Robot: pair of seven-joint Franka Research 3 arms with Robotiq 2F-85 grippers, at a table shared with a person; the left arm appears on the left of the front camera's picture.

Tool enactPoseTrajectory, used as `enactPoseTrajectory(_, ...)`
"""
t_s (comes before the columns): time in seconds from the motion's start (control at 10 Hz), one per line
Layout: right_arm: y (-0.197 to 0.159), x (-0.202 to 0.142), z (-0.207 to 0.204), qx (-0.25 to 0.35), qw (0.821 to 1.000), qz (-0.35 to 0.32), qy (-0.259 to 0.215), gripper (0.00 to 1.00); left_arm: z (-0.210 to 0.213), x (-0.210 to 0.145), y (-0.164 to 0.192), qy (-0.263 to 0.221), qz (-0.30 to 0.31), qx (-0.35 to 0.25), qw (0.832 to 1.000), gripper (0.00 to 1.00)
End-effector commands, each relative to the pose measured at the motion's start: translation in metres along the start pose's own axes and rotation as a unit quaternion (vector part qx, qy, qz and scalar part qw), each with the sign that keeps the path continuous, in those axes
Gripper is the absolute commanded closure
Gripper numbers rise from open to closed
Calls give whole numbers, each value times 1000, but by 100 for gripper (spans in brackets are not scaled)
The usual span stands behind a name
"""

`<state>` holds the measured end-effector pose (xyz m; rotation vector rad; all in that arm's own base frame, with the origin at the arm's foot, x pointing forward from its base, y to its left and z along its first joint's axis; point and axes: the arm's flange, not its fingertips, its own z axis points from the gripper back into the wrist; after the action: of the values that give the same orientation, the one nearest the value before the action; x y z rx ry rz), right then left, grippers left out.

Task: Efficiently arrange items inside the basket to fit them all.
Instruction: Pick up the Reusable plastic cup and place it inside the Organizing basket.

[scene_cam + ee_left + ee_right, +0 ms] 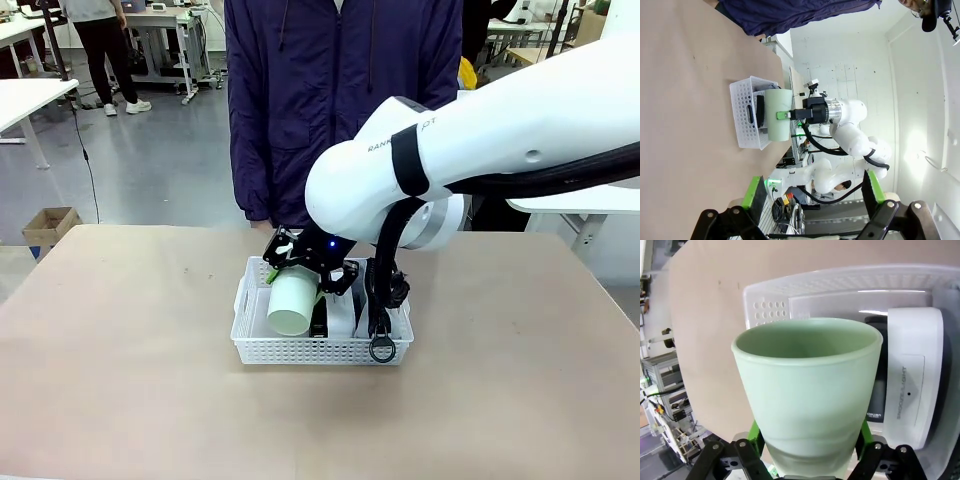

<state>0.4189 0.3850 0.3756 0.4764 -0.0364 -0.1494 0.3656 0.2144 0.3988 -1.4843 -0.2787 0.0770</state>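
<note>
The right gripper (296, 268) clamps the pale green cup (290, 303) over the basket (320, 352). Lower it into the free left end, probably beside the stapler (875, 400). The left gripper (812, 195) stands wide, holding nothing.

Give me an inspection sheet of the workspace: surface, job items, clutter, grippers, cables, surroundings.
Surface: tan table, bare around the basket.
Job items: pale green cup tipped on its side, held above the basket's left part; inside it, stapler beside the white box; the pouch's ring hangs over the front rim.
Clutter: nothing seen.
Grippers: right gripper shut on the cup; left gripper open, away from the basket.
Cables: black hose along the right arm.
Surroundings: person at the far side; cardboard box on the floor.
</note>
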Motion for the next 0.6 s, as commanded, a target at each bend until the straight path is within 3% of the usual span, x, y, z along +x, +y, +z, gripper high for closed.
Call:
enactPoseTrajectory(0.0, 21, 7, -11, -30, 999, 0, 13, 15, -1, -2, -4, 1, 0, 6, 1000, 0)
enactPoseTrajectory(0.5, 27, 23, -49, -66, 996, 13, 52, 15, -1, -2, -4, 1, 0, 6, 1000, 0)
